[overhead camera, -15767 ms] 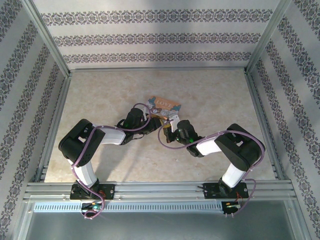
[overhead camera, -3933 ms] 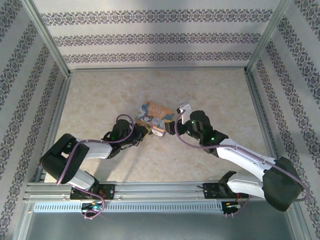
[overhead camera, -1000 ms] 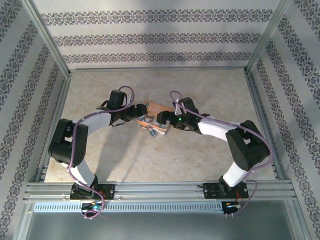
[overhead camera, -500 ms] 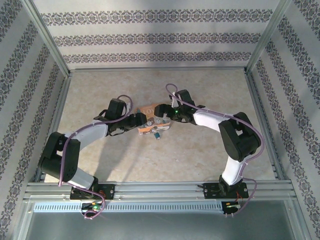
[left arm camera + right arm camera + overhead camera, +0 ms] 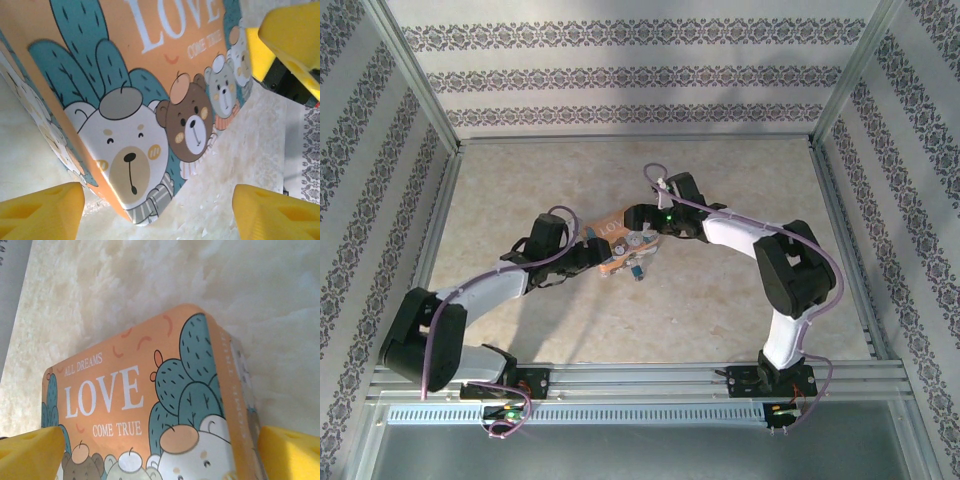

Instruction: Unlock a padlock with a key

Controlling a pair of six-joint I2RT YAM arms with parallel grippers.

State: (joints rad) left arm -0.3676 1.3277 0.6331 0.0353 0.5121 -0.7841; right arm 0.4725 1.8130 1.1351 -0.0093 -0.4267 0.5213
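- Arms, top external view: both reach inward across the table (image 5: 520, 190) and meet at the orange "LOVE" box (image 5: 618, 240). The left arm's elbow is low at the near left, and its forearm slants up to the left gripper (image 5: 592, 252) at the box's left end. The right arm rises from its base, folds at the elbow and runs back left, ending at the right gripper (image 5: 638, 218) on the box's far right corner. The padlock (image 5: 634, 271) lies on the table just beside the box's near edge, between the two arms. Finger spread cannot be read at this size, and the key is too small to single out.
- Fingertips, left wrist view: yellow fingertips (image 5: 42, 207) sit in the two bottom corners, spread wide, with the box's rounded corner and bear print between them. Each fingertip is cut off by the frame. A yellow finger of the right gripper (image 5: 292, 45) enters at the upper right, beside the box's far end. Contact with the box cannot be told.
- Fingertips, right wrist view: yellow fingertips (image 5: 30, 455) again occupy the bottom corners, spread wide and straddling the box's lid. The right-hand fingertip is just beside the box's side wall; touching or apart cannot be told. The box's near end is cut off by the lower edge.
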